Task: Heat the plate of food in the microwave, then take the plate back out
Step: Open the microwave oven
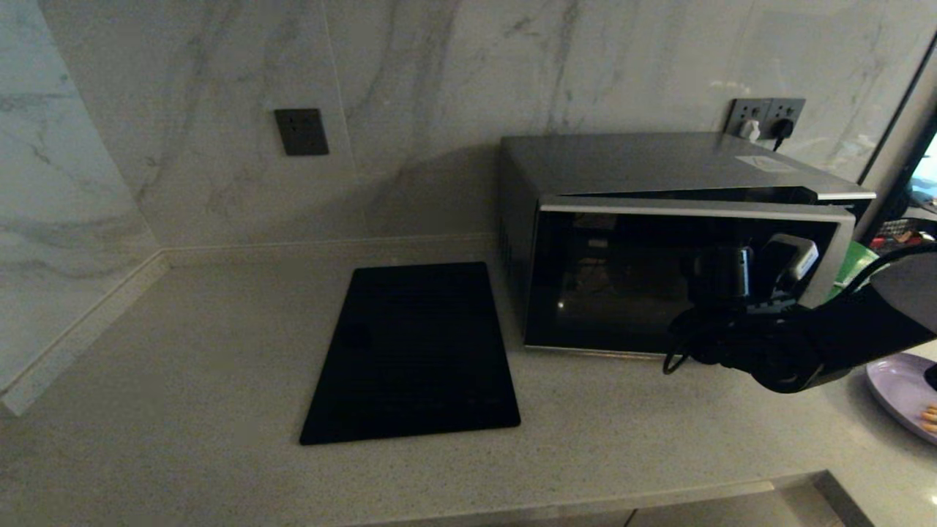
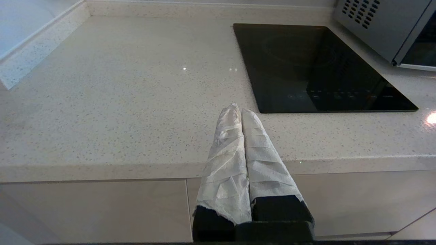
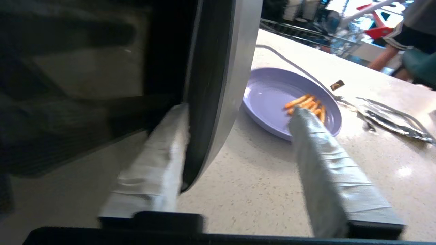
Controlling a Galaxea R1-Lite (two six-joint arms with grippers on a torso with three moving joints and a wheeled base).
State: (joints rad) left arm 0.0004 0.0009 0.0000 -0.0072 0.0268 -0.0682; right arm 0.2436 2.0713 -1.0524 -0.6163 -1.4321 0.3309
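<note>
Speckled pale stone makes up the counter [image 1: 183, 366], and on it, against the marbled wall, stands the microwave [image 1: 659, 241] with its dark glass door [image 1: 622, 278] swung slightly ajar, a gap showing along the door's top edge in the head view. The right gripper [image 3: 238, 136] is at the door's free edge with its wrapped fingers [image 3: 327, 163] spread wide: one finger lies on the glass side of the silver door edge [image 3: 218, 85], the other stands well apart over the counter, and nothing is clamped between them. Whether the inner finger actually touches the door is hard to tell through the blur. Just beyond the door edge, to the microwave's right, the plate of food [image 3: 272, 98] rests on the counter, orange sticks [image 3: 306, 103] clustered on its near side. A flat black panel [image 1: 413, 351] lies left of the microwave. The left gripper [image 2: 240, 112] hangs parked before the counter's front edge, its wrapped fingers pressed together and empty.
</note>
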